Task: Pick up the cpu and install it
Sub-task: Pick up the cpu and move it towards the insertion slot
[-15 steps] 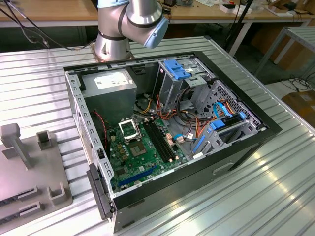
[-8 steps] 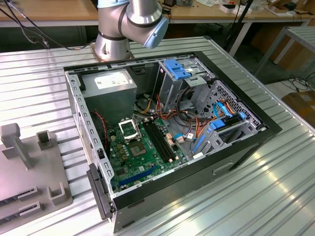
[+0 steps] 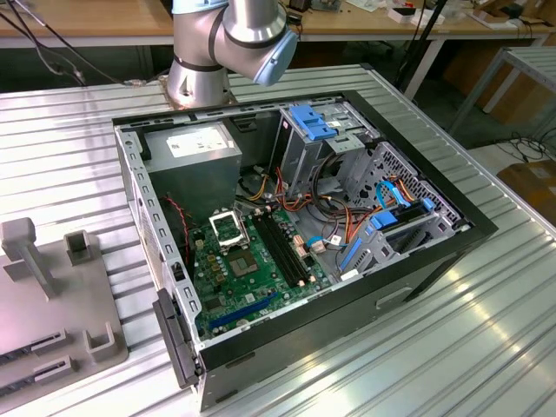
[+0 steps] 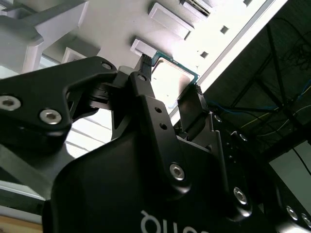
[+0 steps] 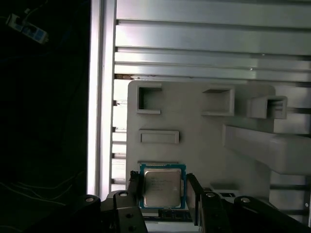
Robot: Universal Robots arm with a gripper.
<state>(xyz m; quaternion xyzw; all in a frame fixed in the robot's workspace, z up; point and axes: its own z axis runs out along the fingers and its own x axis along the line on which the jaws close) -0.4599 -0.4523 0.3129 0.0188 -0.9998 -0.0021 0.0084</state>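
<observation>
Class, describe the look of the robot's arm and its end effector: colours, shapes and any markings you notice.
The arm is a thick silver-grey tube with rounded joints and a pale blue cap. The end effector is matt black, built of angular linked plates with silver screws, white lettering, and two slim black fingers.

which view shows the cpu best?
First wrist view: the cpu sits face-on, whole, between the fingers. Second wrist view shows the cpu obliquely, partly behind a finger. Exterior view looks at the case.
</observation>
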